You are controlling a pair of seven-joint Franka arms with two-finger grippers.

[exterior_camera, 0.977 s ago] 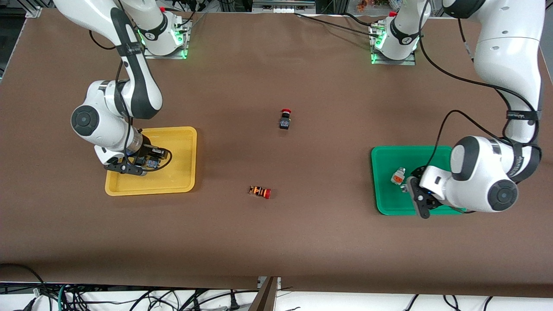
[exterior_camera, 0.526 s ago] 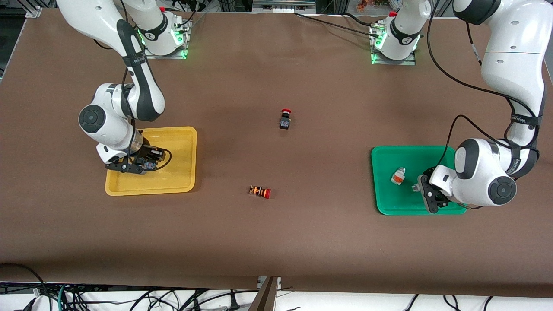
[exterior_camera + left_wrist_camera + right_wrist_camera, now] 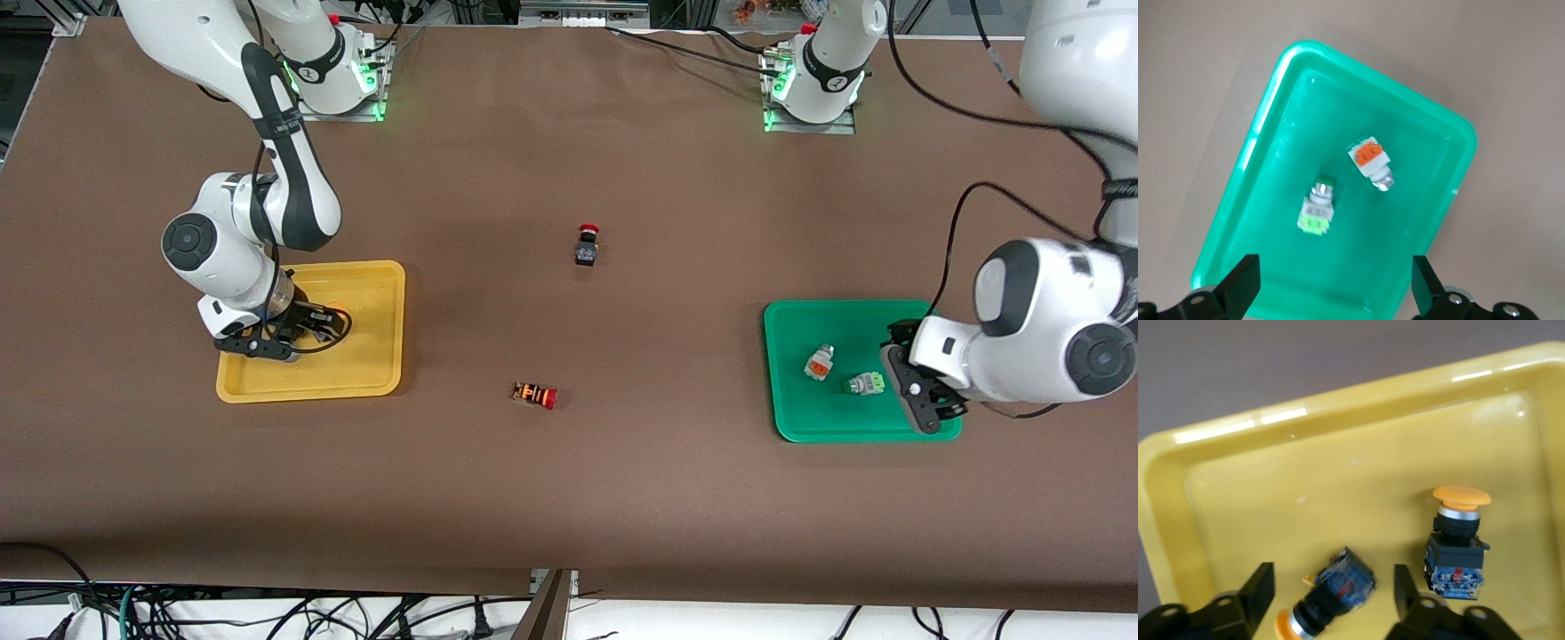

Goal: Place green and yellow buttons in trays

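Green-blocked switch and orange-blocked one lie apart in the green tray; two yellow-capped switches sit in the yellow tray. I see the left hand wide and empty above its tray, and the right hand wide astride one fallen switch, which it could snag when lifting. From the front, the right wrist hides one yellow-capped switch and part of the other.

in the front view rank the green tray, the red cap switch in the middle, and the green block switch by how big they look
1. Green tray, by far the largest.
2. Red-capped black switch.
3. Green-block switch, about the same; too close to rank firmly.
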